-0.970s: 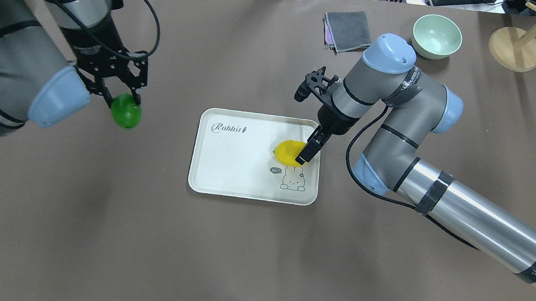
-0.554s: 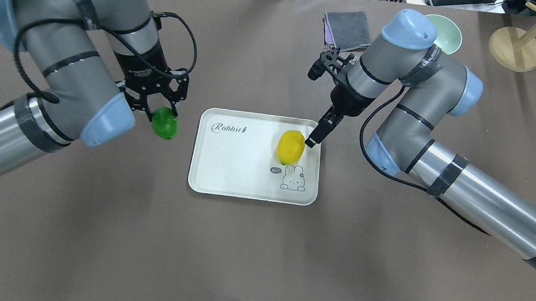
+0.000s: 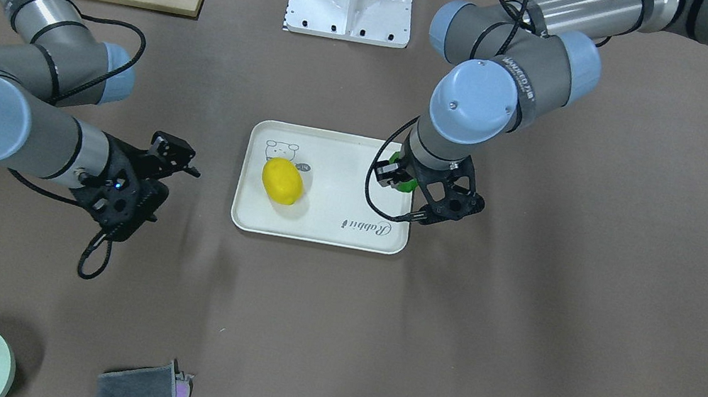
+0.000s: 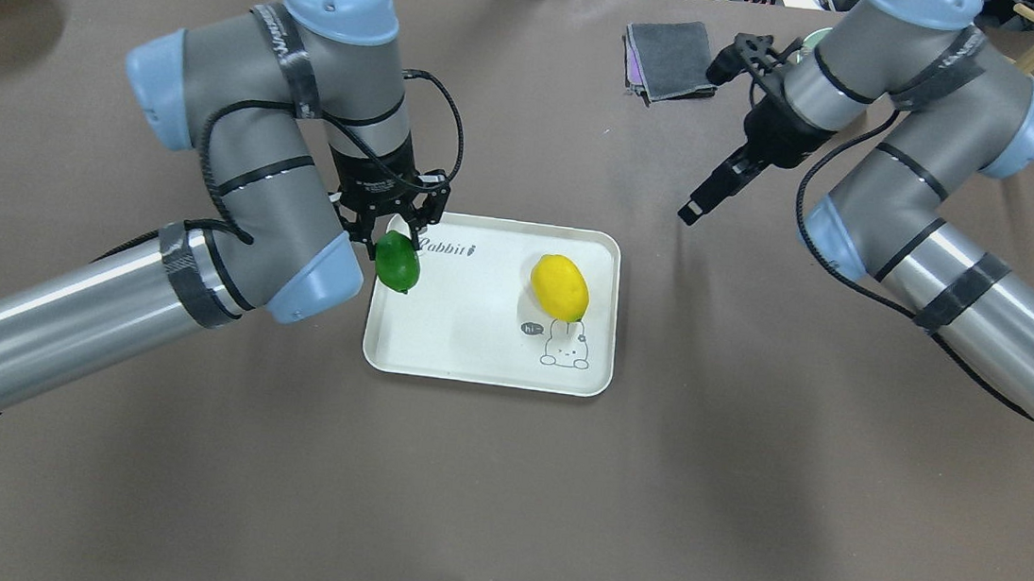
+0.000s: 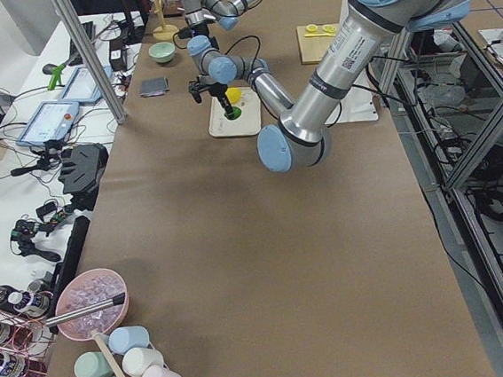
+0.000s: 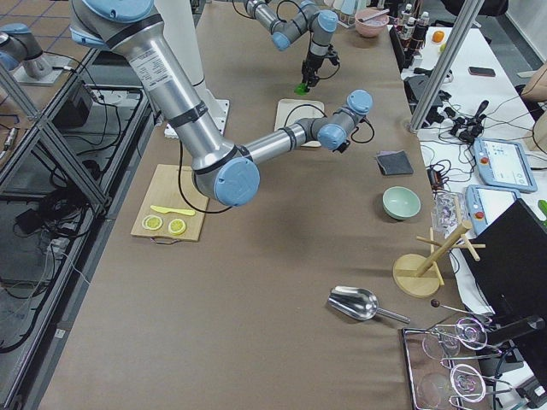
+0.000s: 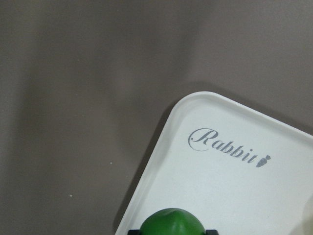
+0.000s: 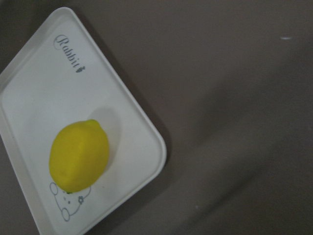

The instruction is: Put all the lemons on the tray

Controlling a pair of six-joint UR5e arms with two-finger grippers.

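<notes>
Compared with the frame before, moved in with the left tool [image 4: 396, 243], clamped on the green lemon [image 4: 397, 263]: then beside the tray [image 4: 474, 343] over the bare tabletop [image 4: 499, 479], now above the tray's left rim, just beside the "Rabbit" script [image 4: 445, 248]. Not yet touching the tray. Pulled back with the right tool [image 4: 694, 210]: then right beside the yellow lemon [image 4: 560, 287], now well apart from the tray, nearer to the grey cloth [image 4: 670, 59]. Cannot tell whether spread or closed, being seen edge-on from above and out of its own wrist view. No change for the yellow lemon: lying free on the tray's right half, over the top of the rabbit drawing [image 4: 566, 345]. Green lemon: small, round, glossy, dark green, only its top showing in the left wrist view. Yellow lemon: bigger, oval, bright yellow, with a small nub at one end.
</notes>
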